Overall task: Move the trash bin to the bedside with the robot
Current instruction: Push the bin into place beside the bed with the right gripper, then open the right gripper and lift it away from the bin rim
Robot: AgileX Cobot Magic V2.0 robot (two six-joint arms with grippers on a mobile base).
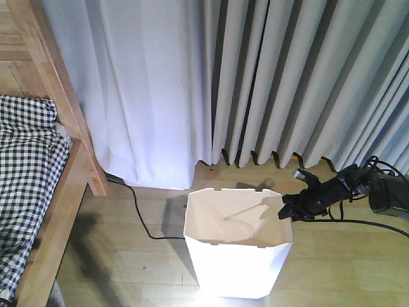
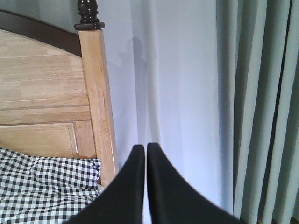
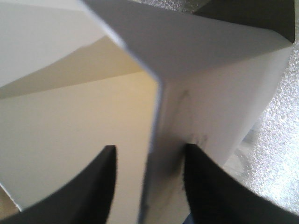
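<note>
Glossy faceted trash bin [image 1: 236,265] wall stands between parted right jaws; left jaws pressed together.

White faceted trash bin [image 1: 238,262] upright on the floor, notched rim on top, glossy cream inside, narrower toward the base. To its left and apart from it, wooden-framed bed [image 1: 61,192] with black-and-white checked bedding [image 1: 25,166]. Slim black right arm [image 1: 335,188] stretched in from the right, right gripper [image 1: 287,208] at the rim, jaws apart, one inside the wall and one outside.
</note>
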